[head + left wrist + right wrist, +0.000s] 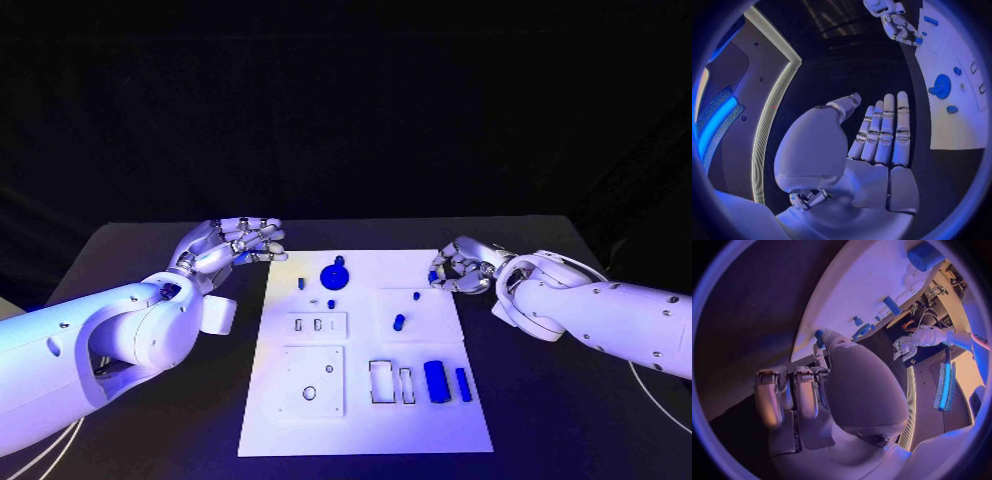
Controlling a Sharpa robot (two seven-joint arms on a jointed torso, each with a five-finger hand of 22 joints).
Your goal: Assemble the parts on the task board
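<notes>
Head view: white task board (433,415), small blue parts (437,381).

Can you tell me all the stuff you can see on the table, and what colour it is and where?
Table: one, black, under everything.
Board: one, white, middle of the table.
Gear: one, blue, round, far part of the board.
Bars: two, blue, lying flat, near right part of the board.
Small parts: a few, blue, scattered mid-board; too small to name.
Held part: one, blue, small, at the right hand's fingertips.
Left robot hand: one, silver, beside the board's far left corner, holding nothing.
Right robot hand: one, silver, over the board's far right edge, pinching the held part.
</notes>
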